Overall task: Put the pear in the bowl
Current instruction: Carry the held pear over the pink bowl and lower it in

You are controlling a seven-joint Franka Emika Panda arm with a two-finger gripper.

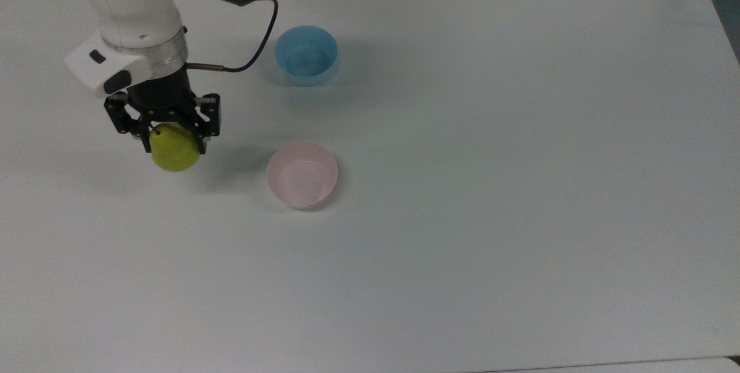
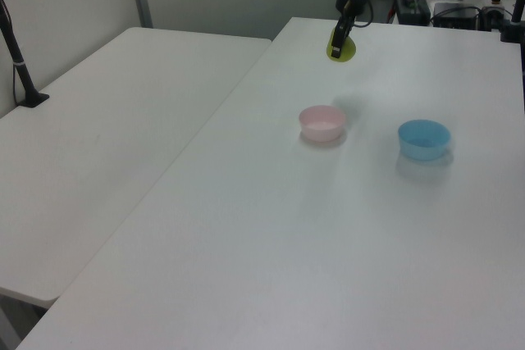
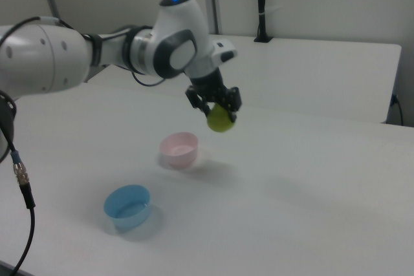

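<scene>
My gripper (image 1: 171,140) (image 2: 339,45) (image 3: 217,113) is shut on the yellow-green pear (image 1: 174,152) (image 2: 343,51) (image 3: 221,119) and holds it well above the white table. The pear hangs below the black fingers, with its dark stem up between them. The pale pink bowl (image 1: 302,174) (image 2: 321,122) (image 3: 179,148) stands on the table and is empty. In the top view the pear is to the left of the pink bowl and a little above it. In the right view the pear hangs up and to the right of the bowl.
A light blue bowl (image 1: 306,54) (image 2: 424,138) (image 3: 128,206) of the same size stands on the white table (image 1: 491,188), apart from the pink one. A black cable (image 1: 254,43) loops from the wrist. A second table (image 2: 107,112) adjoins at the left view's left.
</scene>
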